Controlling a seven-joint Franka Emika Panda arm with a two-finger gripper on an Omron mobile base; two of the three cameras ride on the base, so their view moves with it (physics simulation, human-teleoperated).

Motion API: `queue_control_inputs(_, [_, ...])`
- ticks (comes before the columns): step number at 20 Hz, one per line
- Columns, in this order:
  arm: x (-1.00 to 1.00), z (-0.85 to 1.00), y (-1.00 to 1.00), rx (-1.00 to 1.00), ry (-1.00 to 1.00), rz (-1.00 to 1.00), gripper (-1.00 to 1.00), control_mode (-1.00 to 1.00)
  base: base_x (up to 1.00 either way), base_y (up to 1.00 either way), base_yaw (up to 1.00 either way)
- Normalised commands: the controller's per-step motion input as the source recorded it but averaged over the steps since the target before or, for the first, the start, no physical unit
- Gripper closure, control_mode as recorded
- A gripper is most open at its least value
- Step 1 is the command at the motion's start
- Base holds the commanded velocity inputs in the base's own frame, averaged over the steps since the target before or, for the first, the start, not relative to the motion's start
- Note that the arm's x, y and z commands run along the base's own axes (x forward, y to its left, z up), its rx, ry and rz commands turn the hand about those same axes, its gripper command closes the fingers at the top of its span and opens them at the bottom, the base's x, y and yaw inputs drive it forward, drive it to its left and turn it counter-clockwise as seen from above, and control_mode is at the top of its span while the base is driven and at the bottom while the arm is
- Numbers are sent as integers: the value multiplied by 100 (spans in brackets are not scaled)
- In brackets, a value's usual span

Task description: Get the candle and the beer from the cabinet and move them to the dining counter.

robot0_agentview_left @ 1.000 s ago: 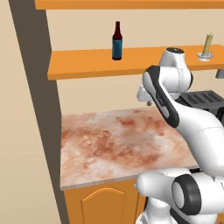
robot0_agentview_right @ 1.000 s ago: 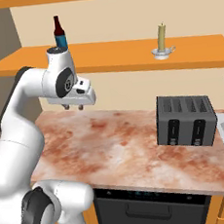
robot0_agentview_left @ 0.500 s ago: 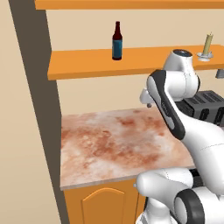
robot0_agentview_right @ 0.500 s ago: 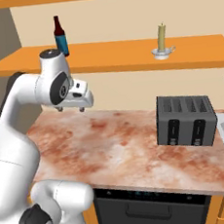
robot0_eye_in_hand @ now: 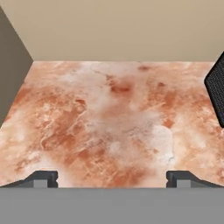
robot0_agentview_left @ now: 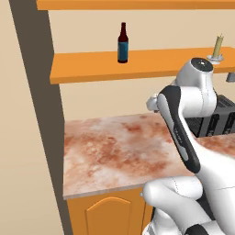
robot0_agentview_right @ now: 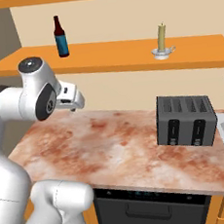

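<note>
Beer, the small dark brown glass bottle with a blue label (robot0_agentview_right: 61,36), stands upright on the orange shelf board (robot0_agentview_right: 117,54), above my gripper (robot0_eye_in_hand: 112,177). Olive-yellow candle on its whitish dish (robot0_agentview_right: 162,40) sits farther right. My jaws are spread wide over the mottled marble worktop (robot0_eye_in_hand: 109,118), holding nothing.

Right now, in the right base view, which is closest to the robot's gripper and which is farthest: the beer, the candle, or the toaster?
Measured from the gripper, whose jaws are open:
1. The beer, on the cabinet shelf just above it.
2. The toaster, on the worktop to the right.
3. The candle, farther right on the same shelf; close to the toaster's rank.
</note>
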Motion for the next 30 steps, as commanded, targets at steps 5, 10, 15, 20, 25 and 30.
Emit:
queue_control_inputs(5, [-16, 44, 28, 0, -12, 0, -100, -100, 0, 0, 0])
queue_control_inputs(10, [-13, 47, 22, 0, -15, 0, -100, -100, 0, 0, 0])
queue_control_inputs(15, [-12, 41, 19, 0, -27, 1, -100, -100, 0, 0, 0])
queue_control_inputs(20, [-7, 37, 17, 0, -37, 2, -100, -100, 0, 0, 0])
queue_control_inputs(25, [3, 33, 11, 0, -18, 2, -100, -100, 0, 0, 0])
queue_control_inputs(30, [14, 42, 11, 1, 4, 1, -100, -100, 0, 0, 0])
